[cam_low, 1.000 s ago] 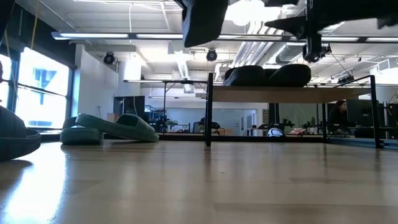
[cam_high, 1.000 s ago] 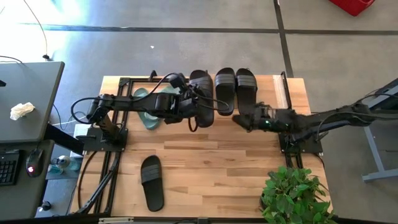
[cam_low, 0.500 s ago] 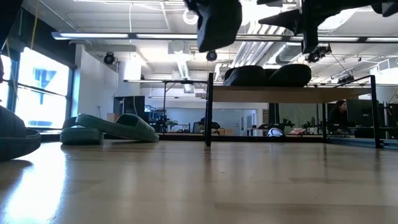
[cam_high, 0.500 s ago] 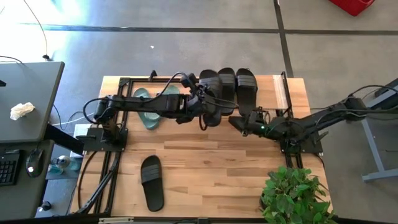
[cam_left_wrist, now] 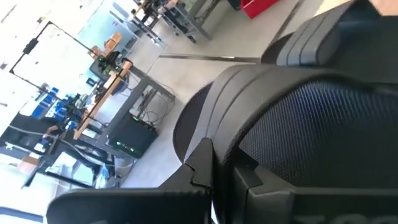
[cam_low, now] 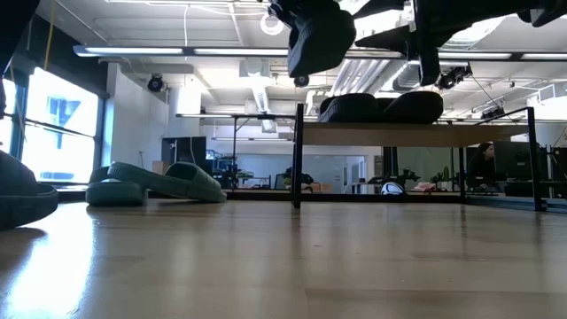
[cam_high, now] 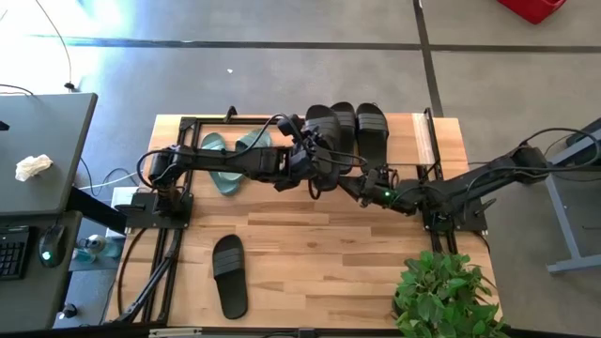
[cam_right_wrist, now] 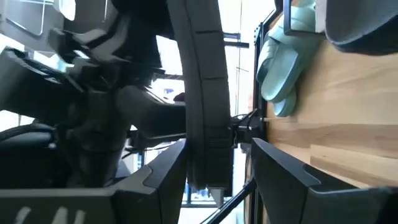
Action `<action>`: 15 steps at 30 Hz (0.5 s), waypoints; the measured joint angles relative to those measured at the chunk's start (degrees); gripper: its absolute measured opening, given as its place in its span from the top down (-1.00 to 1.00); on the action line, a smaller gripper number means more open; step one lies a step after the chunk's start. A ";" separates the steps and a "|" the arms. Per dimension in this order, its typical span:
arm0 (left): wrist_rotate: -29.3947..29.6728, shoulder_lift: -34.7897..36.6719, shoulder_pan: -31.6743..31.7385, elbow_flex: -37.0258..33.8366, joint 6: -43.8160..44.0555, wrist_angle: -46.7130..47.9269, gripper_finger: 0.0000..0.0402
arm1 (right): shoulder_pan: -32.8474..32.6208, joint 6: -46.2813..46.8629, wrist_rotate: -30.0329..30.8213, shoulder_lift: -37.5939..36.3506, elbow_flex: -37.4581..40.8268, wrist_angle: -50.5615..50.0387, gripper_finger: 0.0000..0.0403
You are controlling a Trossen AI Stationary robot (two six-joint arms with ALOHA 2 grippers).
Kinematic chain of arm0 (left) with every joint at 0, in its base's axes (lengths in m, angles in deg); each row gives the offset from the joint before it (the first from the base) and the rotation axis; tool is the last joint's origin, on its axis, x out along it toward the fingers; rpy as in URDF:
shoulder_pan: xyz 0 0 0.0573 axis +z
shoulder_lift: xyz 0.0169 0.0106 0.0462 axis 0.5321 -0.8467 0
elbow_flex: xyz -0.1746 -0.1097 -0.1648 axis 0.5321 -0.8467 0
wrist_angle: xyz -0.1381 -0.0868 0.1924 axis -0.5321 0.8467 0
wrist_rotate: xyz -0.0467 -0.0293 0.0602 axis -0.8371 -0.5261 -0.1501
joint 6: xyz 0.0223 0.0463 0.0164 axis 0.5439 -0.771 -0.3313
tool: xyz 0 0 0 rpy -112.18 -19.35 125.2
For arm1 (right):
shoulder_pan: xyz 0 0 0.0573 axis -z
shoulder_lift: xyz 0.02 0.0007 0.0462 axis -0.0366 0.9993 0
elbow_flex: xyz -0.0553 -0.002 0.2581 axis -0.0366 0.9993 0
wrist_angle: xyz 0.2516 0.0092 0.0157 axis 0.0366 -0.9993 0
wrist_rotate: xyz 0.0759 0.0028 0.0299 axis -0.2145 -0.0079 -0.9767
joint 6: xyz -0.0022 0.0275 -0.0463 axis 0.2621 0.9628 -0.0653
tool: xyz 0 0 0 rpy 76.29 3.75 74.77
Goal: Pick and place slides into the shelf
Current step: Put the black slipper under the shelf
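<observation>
From above: left gripper (cam_high: pixel 315 169) clamped shut on a black slide (cam_high: pixel 322 141), held up just in front of the shelf (cam_high: pixel 427 141), right beside the two black slides (cam_high: pixel 362 127) already on its board; long axis of the held slide running from the gripper toward the shelf's far edge, parallel to its neighbours. Right gripper (cam_high: pixel 355 183) part open, holding nothing for certain, tips close against the near end of the held slide and the left gripper, so nearer to it than to anything else. Another black slide (cam_high: pixel 230 275) flat on the worktop (cam_high: pixel 329 263), well in front of the left gripper; sage-green pair (cam_high: pixel 228 160) beside the left forearm. From table height: held slide (cam_low: pixel 319 40) hanging in the air above and just short of the shelf's wooden board (cam_low: pixel 416 135), two dark slides (cam_low: pixel 381 107) resting on top; green pair (cam_low: pixel 155 183) lying flat off to the side. Left wrist view: ribbed black strap (cam_left_wrist: pixel 292 118) across the right half of the frame, pinched at its edge between the shut fingers. Right wrist view: held slide (cam_right_wrist: pixel 202 93) edge-on, standing between the parted fingers (cam_right_wrist: pixel 155 180), contact hard to tell; green slides (cam_right_wrist: pixel 283 68) beyond. Likely next: forward and down onto the free strip of board.
</observation>
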 joint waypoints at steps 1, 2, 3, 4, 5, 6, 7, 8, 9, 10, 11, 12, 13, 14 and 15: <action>0.34 0.00 0.00 0.00 -0.71 -0.95 1.00 | 0.00 0.27 0.03 0.78 0.00 0.88 0.17; 0.30 0.02 0.17 0.00 -1.52 -1.66 1.00 | -0.10 0.14 0.39 1.39 0.00 1.67 0.17; 0.32 0.02 0.40 0.02 -1.98 -1.85 1.00 | -0.16 -0.58 1.01 1.92 0.00 2.73 0.17; 0.37 0.02 0.42 0.02 -2.19 -1.83 1.00 | -0.26 -1.72 1.55 2.37 0.00 4.15 0.17; 0.43 -0.14 0.44 0.02 -2.28 -1.89 1.00 | -0.35 -2.84 2.15 2.76 0.00 5.31 0.17; 0.85 -0.44 0.52 0.04 -2.38 -2.16 1.00 | -0.50 -3.55 2.78 3.08 0.00 6.06 0.17; 1.12 -0.61 0.90 0.04 -2.39 -2.19 1.00 | -0.52 -3.99 3.16 3.33 0.00 6.58 0.17; 1.00 -0.70 1.16 0.04 -2.40 -1.71 1.00 | -0.58 -4.67 3.47 3.42 0.00 6.97 0.17; 1.01 -0.72 1.35 0.04 -2.40 -1.28 1.00 | -0.85 -5.15 3.73 3.40 0.00 7.04 0.17; 1.03 -0.72 1.62 0.04 -2.40 -1.29 1.00 | -1.09 -5.55 3.93 3.40 0.00 7.04 0.17; 1.03 -0.72 1.94 0.04 -2.37 -1.39 1.00 | -1.37 -5.76 4.27 3.39 0.00 7.04 0.17; 0.96 -0.72 1.97 0.04 -2.24 -1.61 1.00 | -1.64 -5.92 4.72 3.38 0.00 6.95 0.17; 0.93 -0.72 2.01 0.04 -1.97 -1.79 1.00 | -1.79 -5.99 5.17 3.38 0.00 6.56 0.17; 0.94 -0.72 2.05 0.04 -1.71 -1.84 1.00 | -1.81 -5.97 5.45 3.38 0.00 5.96 0.17; 0.96 -0.72 2.08 0.04 -1.66 -2.17 1.00 | -1.76 -6.00 5.82 3.39 0.00 5.58 0.17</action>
